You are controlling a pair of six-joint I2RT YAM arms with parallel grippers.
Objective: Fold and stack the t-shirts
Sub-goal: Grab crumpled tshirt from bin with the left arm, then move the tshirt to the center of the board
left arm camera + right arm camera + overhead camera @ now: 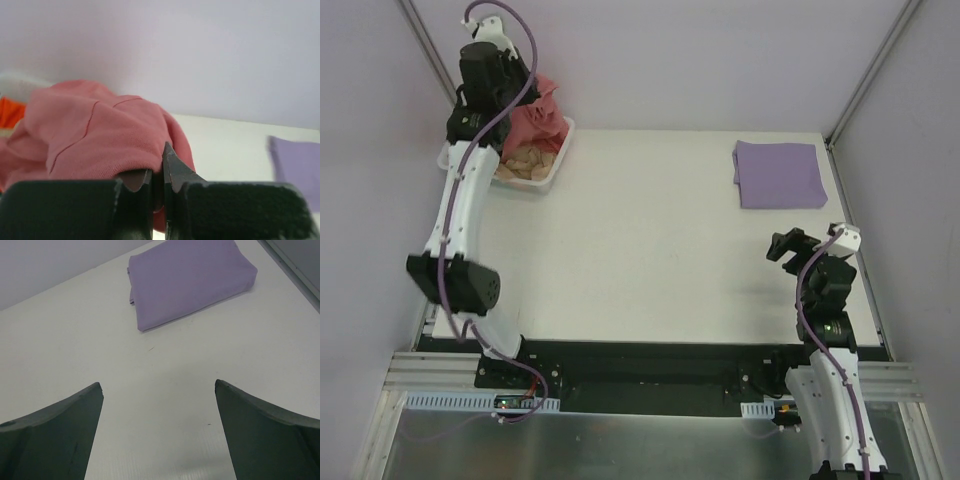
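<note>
My left gripper [157,172] is shut on the rose-red t-shirt [100,132] and holds it bunched above the white basket [548,178] at the table's far left. In the top view the shirt [538,120] hangs beside the left arm's wrist [485,75]. A beige shirt [525,162] lies in the basket, and an orange one [10,111] shows at the left edge of the left wrist view. The lavender t-shirt [778,173] lies folded at the far right; it also shows in the right wrist view [187,277]. My right gripper [157,390] is open and empty over bare table [165,405].
The white table [650,240] runs between basket and folded shirt. Grey walls close in the back and sides, with metal frame posts [865,80] at the corners. The arm bases sit on a black rail [650,375] at the near edge.
</note>
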